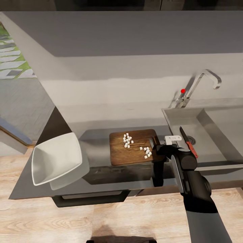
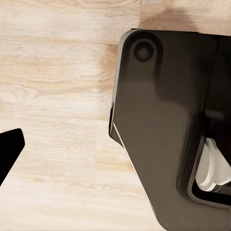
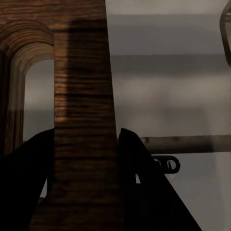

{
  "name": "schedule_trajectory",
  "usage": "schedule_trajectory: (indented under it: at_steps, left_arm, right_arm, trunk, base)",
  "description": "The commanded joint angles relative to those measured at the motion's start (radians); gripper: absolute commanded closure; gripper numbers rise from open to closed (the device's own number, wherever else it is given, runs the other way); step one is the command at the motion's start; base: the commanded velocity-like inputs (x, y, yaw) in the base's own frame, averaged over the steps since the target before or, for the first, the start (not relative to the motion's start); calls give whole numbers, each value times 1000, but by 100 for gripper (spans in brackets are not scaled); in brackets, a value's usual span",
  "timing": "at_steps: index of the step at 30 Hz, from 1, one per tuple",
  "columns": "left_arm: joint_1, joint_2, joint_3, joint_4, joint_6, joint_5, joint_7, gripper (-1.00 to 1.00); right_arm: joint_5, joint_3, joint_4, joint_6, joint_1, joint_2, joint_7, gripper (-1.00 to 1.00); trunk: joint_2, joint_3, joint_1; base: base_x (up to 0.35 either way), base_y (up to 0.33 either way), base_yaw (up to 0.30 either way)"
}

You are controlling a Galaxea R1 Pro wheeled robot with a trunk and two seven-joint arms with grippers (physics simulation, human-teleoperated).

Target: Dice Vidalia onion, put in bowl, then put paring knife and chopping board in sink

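The dark-brown chopping board (image 1: 133, 146) is held above the grey countertop (image 1: 98, 140). On it are two small clusters of white diced onion (image 1: 127, 140). My right gripper (image 1: 156, 147) is shut on the board's slot-handle end. The right wrist view shows that wooden handle strip (image 3: 82, 96) between the two dark fingers (image 3: 139, 168). The paring knife (image 1: 189, 144), dark blade and red handle, lies in the sink (image 1: 216, 135) near the drain, beside my wrist. The white bowl (image 1: 55, 162) stands empty at the counter's left end. A whole Vidalia onion is out of view. One dark left finger (image 2: 9, 151) hangs over the floor.
The bent chrome tap (image 1: 202, 81) with its red knob (image 1: 183, 90) rises behind the sink. A grey wall backs the counter. My black base (image 2: 163, 120) stands on the light wooden floor (image 2: 57, 96) in front of the counter.
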Motion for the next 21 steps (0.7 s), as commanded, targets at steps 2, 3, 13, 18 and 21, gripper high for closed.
schedule_trajectory:
  at_steps: [2, 3, 13, 18, 21]
  left_arm:
    - [0, 2, -6, -1, -3, 9, 8, -100]
    - [0, 2, -6, -1, -3, 9, 8, -100]
    - [0, 2, -6, 4, -3, 9, 8, -100]
    - [0, 1, -5, 9, -3, 9, 8, -100]
    - [0, 1, -5, 10, -3, 9, 8, -100]
  right_arm:
    - [4, 0, 40, 5, 0, 0, 8, 100]
    - [4, 0, 40, 5, 0, 0, 8, 100]
    - [4, 0, 40, 5, 0, 0, 8, 100]
    - [4, 0, 39, 5, 0, 0, 8, 100]
    - [4, 0, 39, 5, 0, 0, 8, 100]
  trunk:
    - [-1, 1, 1]
    - [-1, 3, 1]
    - [-1, 18, 1]
    - [-1, 26, 1]
    - [-1, 31, 1]
  base:
    - [0, 0, 0]
    - [0, 0, 0]
    - [0, 0, 0]
    - [0, 0, 0]
    - [0, 0, 0]
